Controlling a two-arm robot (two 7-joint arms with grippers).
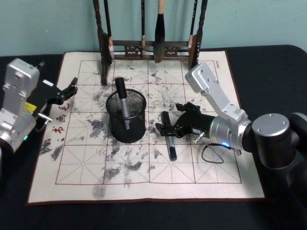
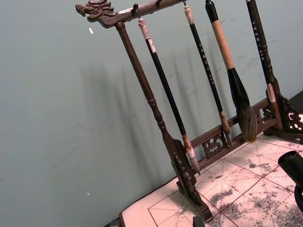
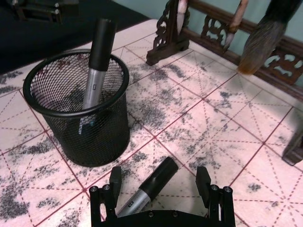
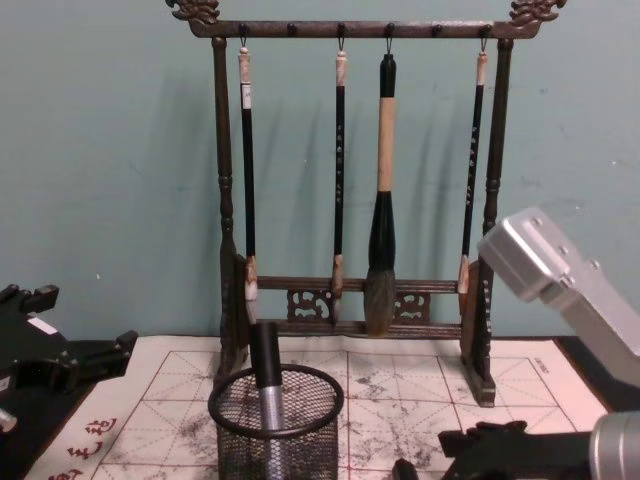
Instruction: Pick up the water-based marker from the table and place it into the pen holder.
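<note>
A grey marker with a black cap [image 1: 171, 147] lies flat on the practice mat, just right of the pen holder [image 1: 136, 132]. My right gripper [image 1: 164, 123] is low over it and open; in the right wrist view the marker [image 3: 150, 185] lies between the two fingers [image 3: 114, 181] without touching them. The pen holder [image 3: 97, 139] is a black mesh cup, and another grey marker [image 3: 97, 59] stands tilted inside it. In the chest view the cup [image 4: 305, 432] sits low at centre. My left gripper [image 1: 71, 87] rests open at the mat's left edge.
The tall dark wooden brush rack [image 1: 149, 48] with several hanging brushes stands at the back of the mat [image 1: 86, 167], behind the cup. The ink-stained gridded mat lies on a black tabletop. My right arm's silver link [image 4: 560, 275] rises at the right.
</note>
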